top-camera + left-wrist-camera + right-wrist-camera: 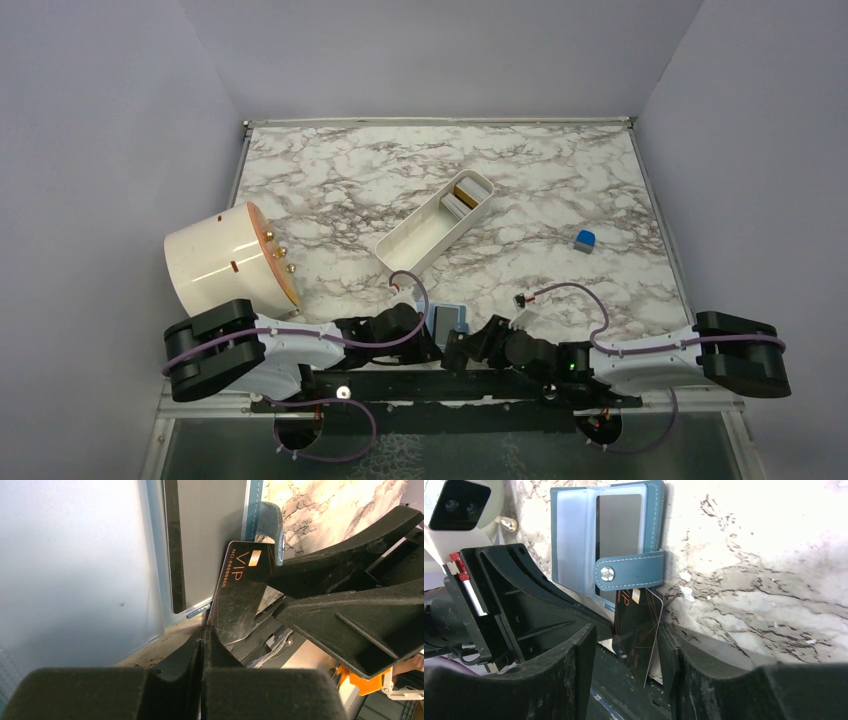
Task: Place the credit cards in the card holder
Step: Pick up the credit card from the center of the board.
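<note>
The teal card holder lies open near the table's front edge, also seen from above. A grey card sits in its clear pocket and the snap tab lies across it. My left gripper is shut on a black VIP card, held on edge with its far end at the holder's near edge, under the tab. My right gripper is open, its fingers either side of that black card. More cards, gold and grey, stand in the tray.
A long white oblong tray lies mid-table. A small blue cube sits to the right. A large white cylinder with an orange face lies on its side at the left. Both arms crowd the front edge.
</note>
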